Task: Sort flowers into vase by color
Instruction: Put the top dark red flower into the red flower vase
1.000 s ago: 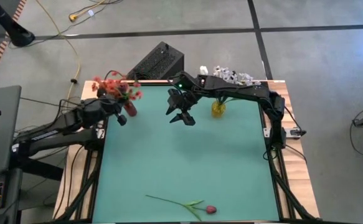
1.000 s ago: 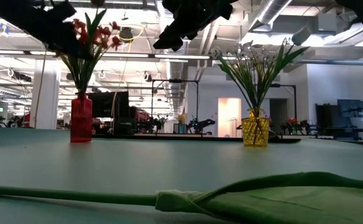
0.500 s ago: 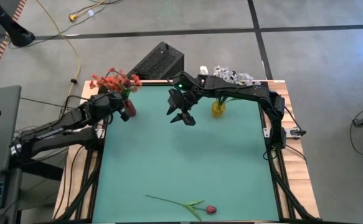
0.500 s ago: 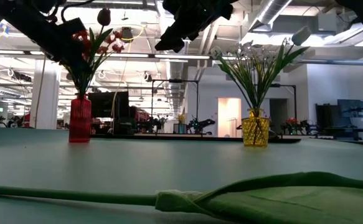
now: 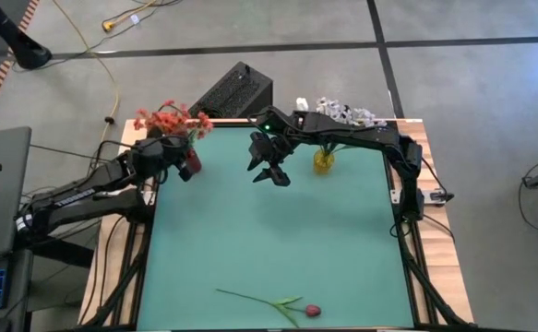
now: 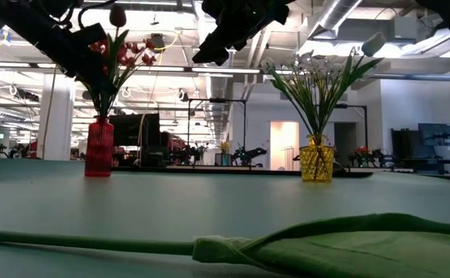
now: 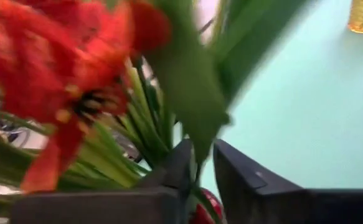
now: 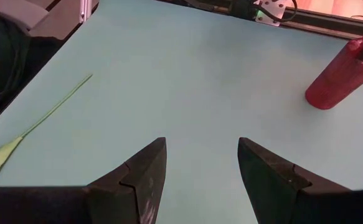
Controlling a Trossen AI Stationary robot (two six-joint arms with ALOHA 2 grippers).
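A red vase [image 5: 191, 164] at the far left holds orange-red sprays [image 5: 167, 120]. My left gripper [image 5: 178, 162] is right beside its mouth, just opening around a green stem; a dark bud [image 6: 117, 15] stands above the orange-red blossoms [image 6: 132, 50]. The vase's base rests on the table [image 6: 98, 166]. A yellow vase [image 5: 323, 162] at the far middle holds white-and-pale bunches [image 5: 342, 112]. One dark pink bud flower [image 5: 269, 302] lies flat near the table's near edge. My right gripper [image 5: 270, 171] hangs open above the table between the two vases. My left gripper's two fingers are parting around a green stem [image 7: 198, 163], with the red vase's mouth [image 7: 201, 214] close behind the fingers. The stem and a broad leaf [image 7: 187, 93] rise past the fingertips among the orange-red blossoms. Whether its lower end sits in the vase is hidden by the fingers.
A black box [image 5: 234, 90] stands just beyond the table's far edge. The green mat [image 5: 278, 240] between the vases and the lying flower is bare. Wooden rims and cables run along the table's left and right sides.
My left gripper has moved toward the far edge and closed in on the red vase's mouth, carrying the stem with it. The dark bud has come into the low view above the orange-red blossoms, and the sprays in the vase have swung a little toward the far left.
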